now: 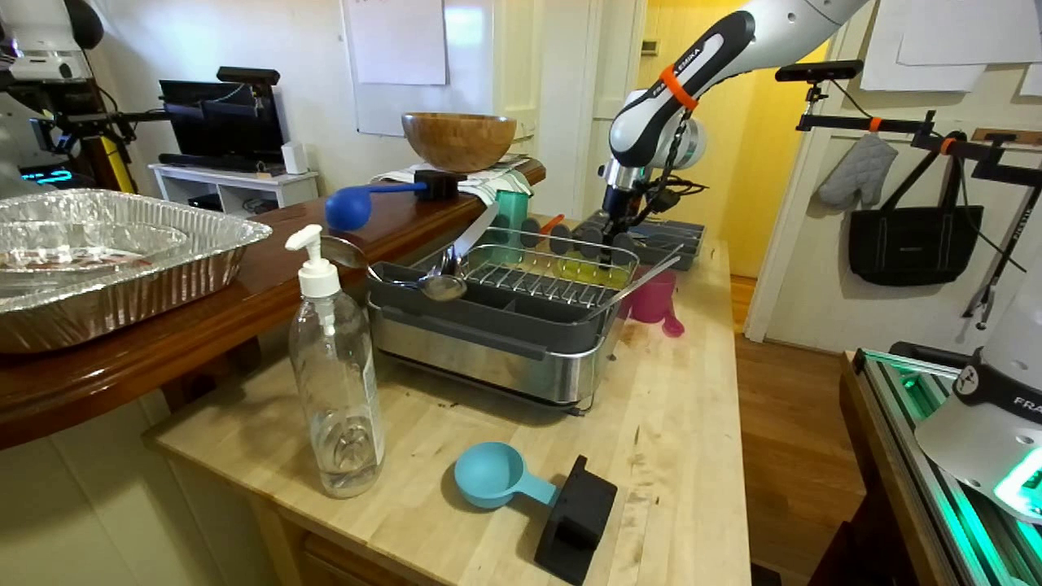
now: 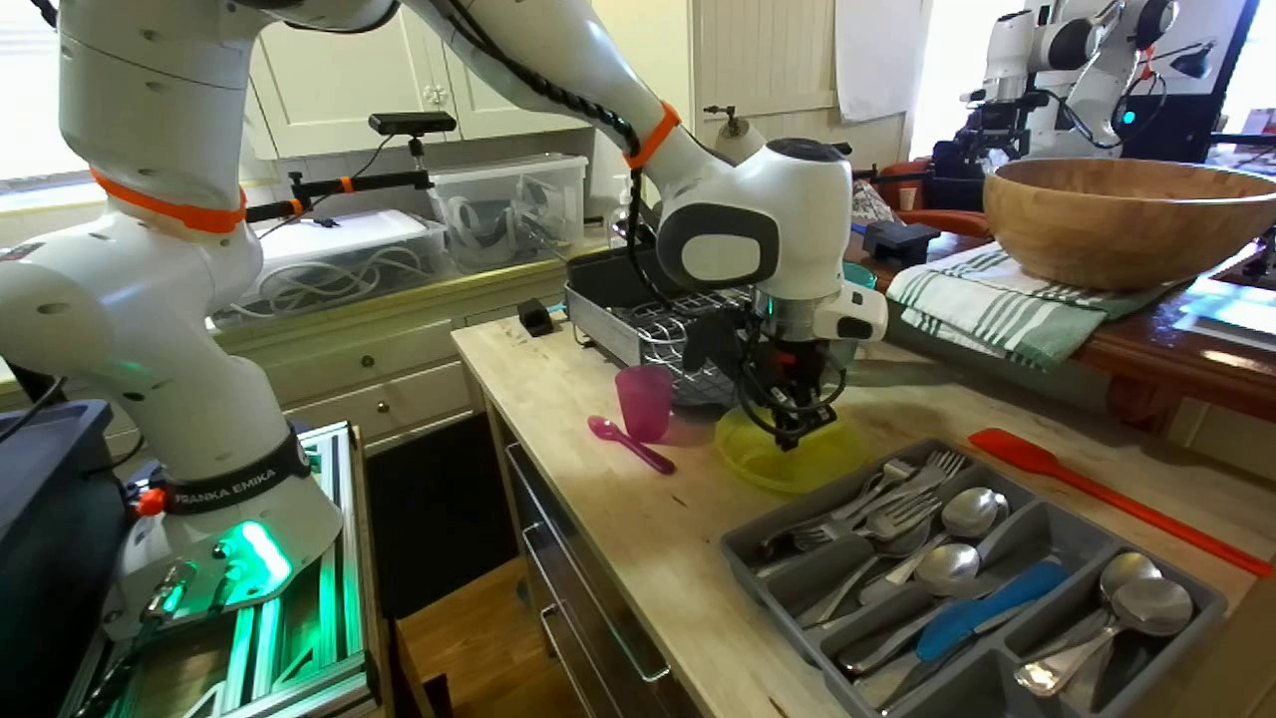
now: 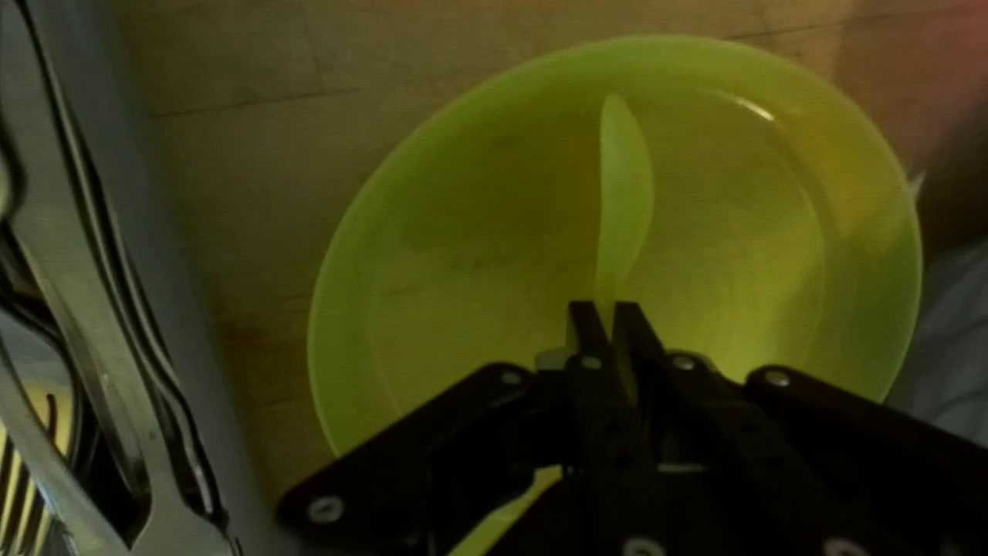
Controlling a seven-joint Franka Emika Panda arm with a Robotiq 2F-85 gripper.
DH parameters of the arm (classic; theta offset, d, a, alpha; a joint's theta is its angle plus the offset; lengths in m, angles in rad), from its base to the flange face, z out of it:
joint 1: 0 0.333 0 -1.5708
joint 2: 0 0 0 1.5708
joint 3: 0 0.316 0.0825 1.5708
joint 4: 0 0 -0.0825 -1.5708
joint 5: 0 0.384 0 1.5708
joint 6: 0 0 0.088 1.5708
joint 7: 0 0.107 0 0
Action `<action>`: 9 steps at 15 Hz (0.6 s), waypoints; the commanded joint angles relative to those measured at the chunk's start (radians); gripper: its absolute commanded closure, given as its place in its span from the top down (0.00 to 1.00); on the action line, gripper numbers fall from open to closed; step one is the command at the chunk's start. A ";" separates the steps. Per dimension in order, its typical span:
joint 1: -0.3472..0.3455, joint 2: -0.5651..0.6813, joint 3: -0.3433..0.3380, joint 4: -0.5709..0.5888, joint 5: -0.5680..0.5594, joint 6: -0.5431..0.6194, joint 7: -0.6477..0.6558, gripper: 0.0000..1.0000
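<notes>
Wrist view: end effector (image 3: 605, 306) nearly closed, pinching pale green utensil (image 3: 625, 185) near centre of frame — utensil's broad end pointing toward top, within outline of yellow-green bowl (image 3: 343, 324). Grey cutlery tray (image 3: 166, 255) — along left edge, beside bowl.

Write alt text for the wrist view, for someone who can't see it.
A black gripper pinches a pale green, knife-shaped utensil, seen against the inside of a round, see-through yellow-green bowl on a wooden counter. At the left edge, metal cutlery lies in a gray tray.
</notes>
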 commanded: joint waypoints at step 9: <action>0.030 -0.097 -0.072 -0.004 -0.116 -0.195 0.109 0.02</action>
